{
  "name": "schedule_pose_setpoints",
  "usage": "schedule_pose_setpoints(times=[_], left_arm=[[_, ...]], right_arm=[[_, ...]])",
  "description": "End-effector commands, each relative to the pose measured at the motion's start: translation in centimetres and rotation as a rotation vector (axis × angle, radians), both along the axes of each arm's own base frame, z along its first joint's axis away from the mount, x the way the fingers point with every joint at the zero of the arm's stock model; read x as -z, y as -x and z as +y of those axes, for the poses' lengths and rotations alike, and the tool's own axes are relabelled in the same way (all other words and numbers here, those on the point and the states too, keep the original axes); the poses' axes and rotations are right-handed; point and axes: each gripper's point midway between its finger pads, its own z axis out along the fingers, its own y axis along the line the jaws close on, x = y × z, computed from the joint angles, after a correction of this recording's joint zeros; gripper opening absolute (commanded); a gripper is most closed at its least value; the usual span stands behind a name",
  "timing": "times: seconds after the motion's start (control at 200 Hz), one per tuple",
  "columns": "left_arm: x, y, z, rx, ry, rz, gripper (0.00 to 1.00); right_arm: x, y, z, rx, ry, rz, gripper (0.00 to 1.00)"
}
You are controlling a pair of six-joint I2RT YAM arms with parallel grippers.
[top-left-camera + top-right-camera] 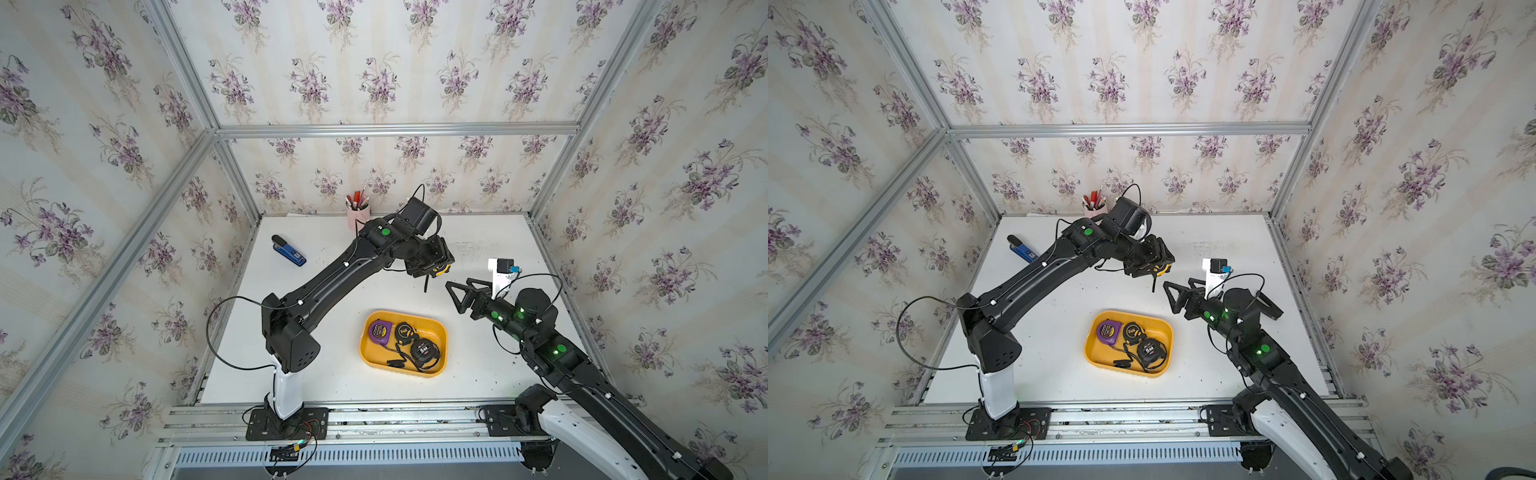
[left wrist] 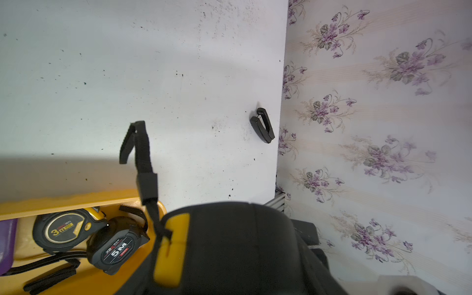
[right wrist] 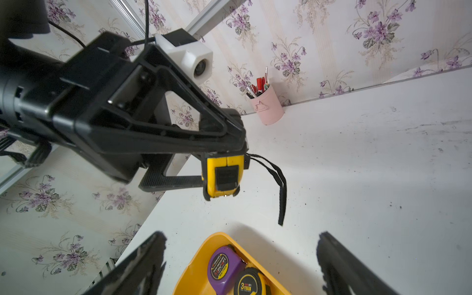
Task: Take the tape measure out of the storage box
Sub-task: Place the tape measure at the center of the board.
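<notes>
The left hand (image 1: 434, 266) is clamped on a yellow-and-black tape measure (image 3: 221, 176), held clear above the table (image 1: 478, 374) just beyond the far edge of the storage box (image 1: 444, 332), with its strap (image 3: 281, 194) dangling. Inside the box lie three other tape measures (image 1: 424, 351). The right hand (image 1: 457, 289) hovers spread open to the right, probably ready to receive it.

Left hand (image 3: 209, 166) aloft, gripping tape measure (image 3: 222, 176); right hand (image 1: 454, 297) aloft, jaws spread.

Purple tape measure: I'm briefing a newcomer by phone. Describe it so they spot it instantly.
On the white table, find the shallow mustard-yellow plastic tray, the only tray there. The purple plastic tape measure lies in its far left corner. It alone is purple; the two black tape measures beside it are not.
</notes>
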Motion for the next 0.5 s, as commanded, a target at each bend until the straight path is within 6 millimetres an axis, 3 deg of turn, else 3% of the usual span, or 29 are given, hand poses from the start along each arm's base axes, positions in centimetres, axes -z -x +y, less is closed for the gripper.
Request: schedule_pose_setpoints(times=[0.0, 0.495], left_arm=[[-1.3, -0.2, -1.3, 0.008, 0.089, 0.004, 0.18], [-1.6, -0.5, -2.6, 0.009, 0.166, 0.016, 0.18]], right_arm=[[-2.4, -0.8, 0.3, 0.005, -0.041, -0.102, 0.94], [-1.8, -3.2, 0.9, 0.050, -0.049, -0.122, 0.93]])
